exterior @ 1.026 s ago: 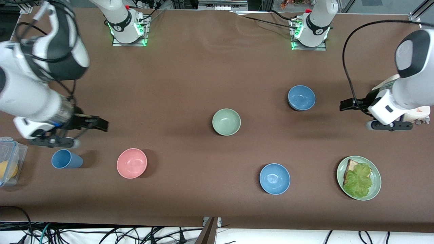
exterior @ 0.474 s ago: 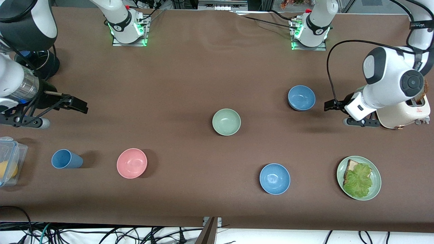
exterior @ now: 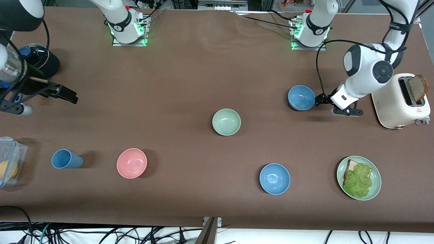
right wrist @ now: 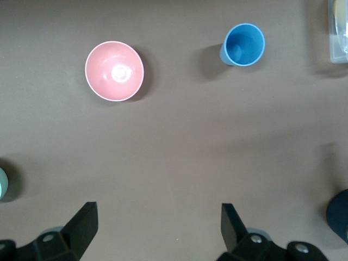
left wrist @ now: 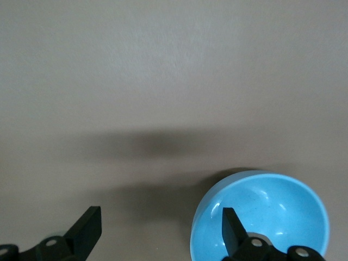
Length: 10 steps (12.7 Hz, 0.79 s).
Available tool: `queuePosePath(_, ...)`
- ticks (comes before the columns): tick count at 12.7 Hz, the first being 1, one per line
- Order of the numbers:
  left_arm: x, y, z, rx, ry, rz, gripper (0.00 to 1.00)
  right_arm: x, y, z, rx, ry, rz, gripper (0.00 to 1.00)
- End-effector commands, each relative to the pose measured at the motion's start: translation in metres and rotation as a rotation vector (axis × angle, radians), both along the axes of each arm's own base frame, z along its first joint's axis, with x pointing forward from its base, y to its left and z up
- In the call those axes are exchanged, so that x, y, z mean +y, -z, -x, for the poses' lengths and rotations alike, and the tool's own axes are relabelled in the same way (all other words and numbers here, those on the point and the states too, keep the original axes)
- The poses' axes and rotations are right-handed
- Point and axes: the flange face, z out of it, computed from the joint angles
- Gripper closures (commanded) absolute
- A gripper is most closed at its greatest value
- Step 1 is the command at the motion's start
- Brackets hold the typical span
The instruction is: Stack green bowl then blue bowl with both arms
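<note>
Pale sage-green bowl (exterior: 226, 122), upright, empty, mid-table, muted steel-blue bowl (exterior: 301, 98) upright, empty, farther from the front camera, toward the left arm's end, well apart from the green.

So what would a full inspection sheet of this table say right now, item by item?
Surface: brown table cover, flat, no spills seen.
Job's things: green bowl mid-table, upright, alone; dusty blue bowl toward the left arm's end; nothing stacked.
Clutter: brighter blue bowl, pink bowl, blue cup, plate with bread and lettuce, toaster holding bread, clear box at the edge.
Grippers: left gripper open, at the dusty blue bowl's rim; right gripper open, over bare table at the right arm's end.
Cables: black cable looped on the left arm; tangle below the table edge.
Surroundings: two arm bases lit green.
</note>
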Motion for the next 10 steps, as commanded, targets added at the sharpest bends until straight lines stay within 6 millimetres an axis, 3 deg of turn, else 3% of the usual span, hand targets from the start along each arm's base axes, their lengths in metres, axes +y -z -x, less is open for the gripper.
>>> queuePosePath(1, -0.01, 0.007, 0.022, -0.035, 0.001, 0.017, 0.03, -0.01, 0.012, 0.029, -0.018, -0.008, -0.029, 0.0)
queuePosePath(3, -0.02, 0.014, 0.031, -0.017, -0.012, 0.033, 0.03, -0.004, 0.024, 0.031, -0.033, -0.017, -0.034, 0.0)
queuePosePath(6, -0.028, 0.022, 0.036, 0.002, -0.005, 0.038, 0.05, 0.001, 0.02, 0.035, -0.027, -0.02, -0.06, 0.0)
queuePosePath(7, -0.028, 0.028, 0.038, 0.016, -0.005, 0.037, 0.1, 0.004, 0.018, 0.037, -0.022, -0.024, -0.06, 0.0)
queuePosePath(9, -0.03, 0.035, 0.039, 0.023, 0.0, 0.035, 0.43, 0.002, 0.019, 0.038, -0.013, -0.011, -0.06, 0.0)
queuePosePath(10, -0.031, 0.039, 0.04, 0.03, 0.0, 0.035, 0.52, 0.0, 0.023, 0.039, -0.004, -0.009, -0.06, 0.0)
